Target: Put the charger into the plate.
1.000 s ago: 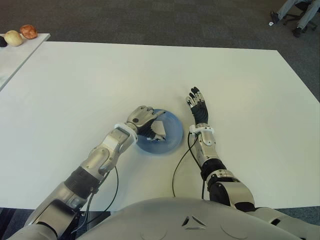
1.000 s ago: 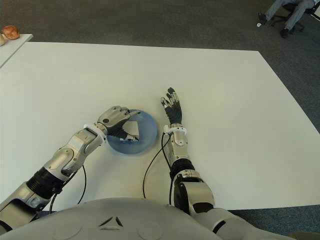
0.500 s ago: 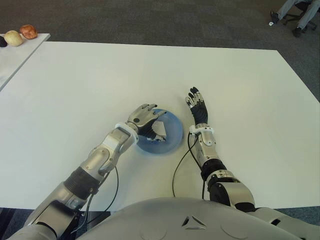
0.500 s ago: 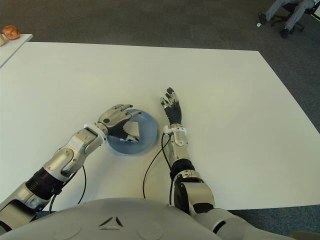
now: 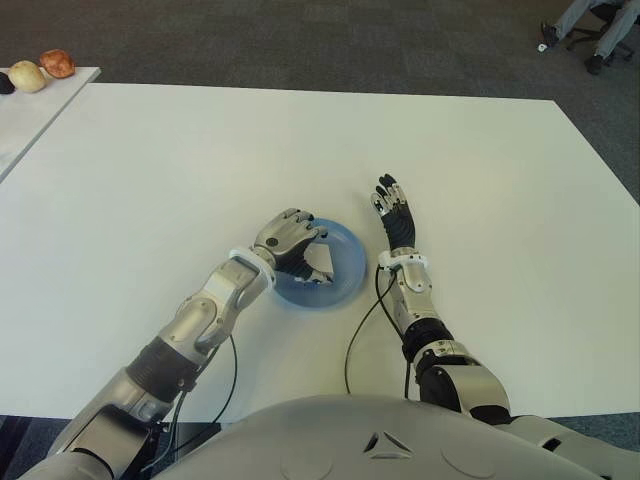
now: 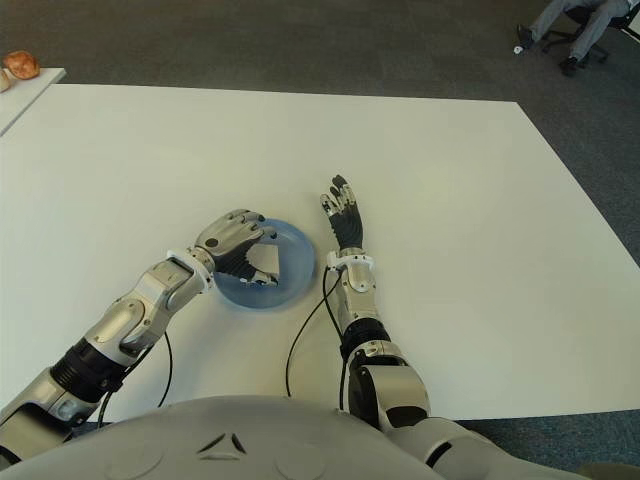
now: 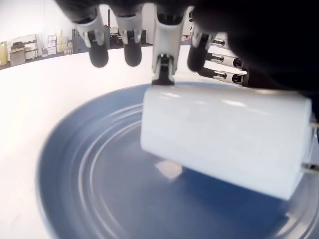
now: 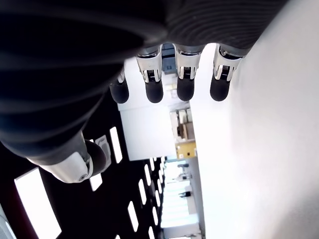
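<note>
Gripping the white charger (image 7: 224, 142) over the blue plate (image 5: 345, 275), the left robot hand (image 5: 288, 242) is seen with its fingers curled about the block. In the left wrist view the charger is held tilted, its lower edge close to the plate's floor; contact between them cannot be confirmed. The right robot hand (image 5: 396, 215) is noted just to the right of the plate, fingers extended and holding nothing.

Risks are judged as follows. A release from this tilt may let the charger tip or slide toward the rim, the glazed surface offering little grip. A finger caught on the block during opening may drag it back out. Downward pressure near the plate's edge may tilt or shift the plate across the desk (image 5: 200, 150).

Limits of observation: the charger is largely covered by the fingers in both eye views. Its prongs are cut off at the frame edge in the wrist view. The thumb's contact point cannot be made out.
</note>
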You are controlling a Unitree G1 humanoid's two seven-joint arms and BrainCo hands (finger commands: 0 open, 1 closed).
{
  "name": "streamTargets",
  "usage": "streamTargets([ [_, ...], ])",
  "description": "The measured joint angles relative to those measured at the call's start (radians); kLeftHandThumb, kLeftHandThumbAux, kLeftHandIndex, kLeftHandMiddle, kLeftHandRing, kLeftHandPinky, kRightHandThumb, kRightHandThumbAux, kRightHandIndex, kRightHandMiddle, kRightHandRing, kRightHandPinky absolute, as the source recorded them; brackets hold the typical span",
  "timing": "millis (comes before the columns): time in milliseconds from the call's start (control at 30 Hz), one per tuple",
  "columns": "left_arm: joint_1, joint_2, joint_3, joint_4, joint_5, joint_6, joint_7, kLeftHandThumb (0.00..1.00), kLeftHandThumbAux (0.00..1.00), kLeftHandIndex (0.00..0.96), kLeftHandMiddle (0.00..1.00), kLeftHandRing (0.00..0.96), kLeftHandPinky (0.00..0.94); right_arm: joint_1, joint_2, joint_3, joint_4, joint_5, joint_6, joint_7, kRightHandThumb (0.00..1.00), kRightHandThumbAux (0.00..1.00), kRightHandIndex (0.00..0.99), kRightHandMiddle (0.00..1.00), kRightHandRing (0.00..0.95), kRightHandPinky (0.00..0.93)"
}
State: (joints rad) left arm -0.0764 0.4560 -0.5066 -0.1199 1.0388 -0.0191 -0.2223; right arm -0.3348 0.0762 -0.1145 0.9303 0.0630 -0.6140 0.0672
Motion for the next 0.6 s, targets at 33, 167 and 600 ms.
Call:
streamTargets([
  [33,0.001,0.000,0.001,0.000,-0.002,-0.003,0.004,0.286,0.495,0.316,0.261,0.210,0.156,0.000,0.000,0.000,0.000,0.000,0.000,0.000,0.044,0.555,0.005,0.050,0.013,0.000],
  [167,0.009,-0.002,0.011,0.000,-0.019,-0.014,0.019,0.337,0.497,0.338,0.337,0.295,0.250,0.000,0.000,0.000,0.000,0.000,0.000,-0.003,0.035,0.543,0.007,0.064,0.024,0.000],
  [600,0.020,-0.016,0.025,0.003,-0.058,-0.037,0.065,0.377,0.506,0.336,0.444,0.403,0.351,-0.001,0.000,0.003,0.003,-0.002,0.000,-0.009,0.007,0.528,0.012,0.077,0.035,0.002],
])
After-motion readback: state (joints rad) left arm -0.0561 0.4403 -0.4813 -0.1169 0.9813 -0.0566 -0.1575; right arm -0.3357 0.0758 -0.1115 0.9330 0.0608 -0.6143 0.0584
